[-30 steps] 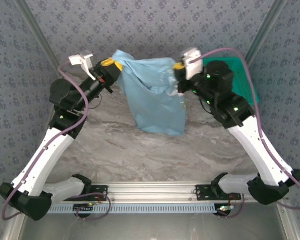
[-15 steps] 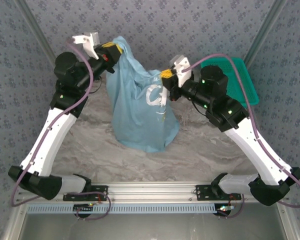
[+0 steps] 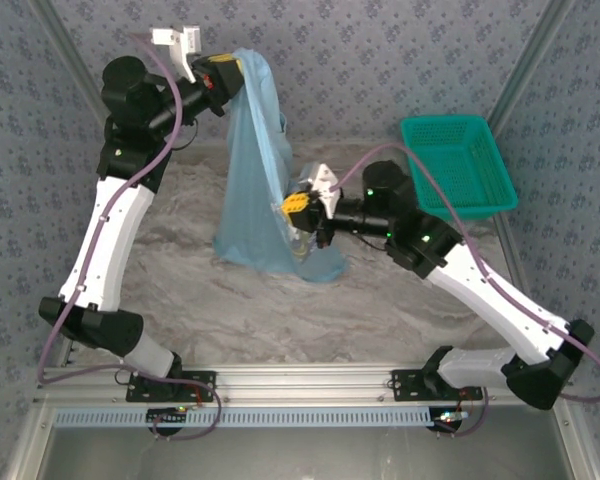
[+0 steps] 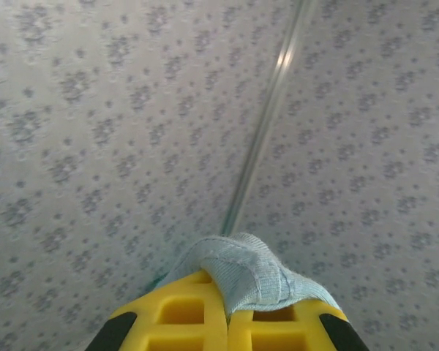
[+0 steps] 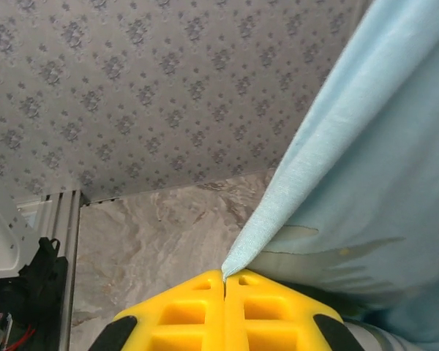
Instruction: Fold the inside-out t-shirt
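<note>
From above: see the shirt [image 3: 252,190] hung as a long narrow drape, pinched at its top by the left gripper [image 3: 227,78], closed on a fold high near the wall, and pinched lower at the side by the right gripper [image 3: 302,208], also closed on cloth, with the lower end seemingly resting bunched on the table [image 3: 380,300], well apart from the basket [image 3: 458,165]. Judged soft, light and limp: likely to sag, twist and slip out of a thin pinch, so better to take hold at hems, seams or shoulder corners, with some thickness of cloth between the fingers. Hard to make out here which edge is held, where sleeves and collar lie, and which face is outside. From the left wrist: yellow fingers [image 4: 175,318] shut together on a small folded ridge of light-blue cloth with a stitched edge, hem or collar, cannot tell which; rest of the shirt cut off below. From the right wrist: yellow fingers [image 5: 183,311] shut on a thin point of fabric edge, very little cloth inside, perhaps easy to lose; above, cloth stretched up to the right, with pale patches of print, too partial to read.
</note>
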Action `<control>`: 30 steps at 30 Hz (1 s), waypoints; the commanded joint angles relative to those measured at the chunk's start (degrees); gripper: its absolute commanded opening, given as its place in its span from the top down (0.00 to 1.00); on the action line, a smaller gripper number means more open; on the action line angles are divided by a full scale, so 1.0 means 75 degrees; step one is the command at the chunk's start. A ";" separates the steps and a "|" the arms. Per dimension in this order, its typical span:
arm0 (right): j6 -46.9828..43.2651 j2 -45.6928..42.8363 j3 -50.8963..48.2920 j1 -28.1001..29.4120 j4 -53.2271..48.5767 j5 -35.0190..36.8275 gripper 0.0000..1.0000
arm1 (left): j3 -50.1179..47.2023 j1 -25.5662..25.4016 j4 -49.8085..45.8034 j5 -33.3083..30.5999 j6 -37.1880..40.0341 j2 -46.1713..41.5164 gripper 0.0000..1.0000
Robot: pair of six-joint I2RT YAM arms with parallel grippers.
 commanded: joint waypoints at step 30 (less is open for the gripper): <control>0.2278 0.0326 -0.0082 -0.2660 0.1490 -0.1246 0.38 | -0.2208 -0.1082 -0.1053 0.1017 0.2531 -0.1397 1.00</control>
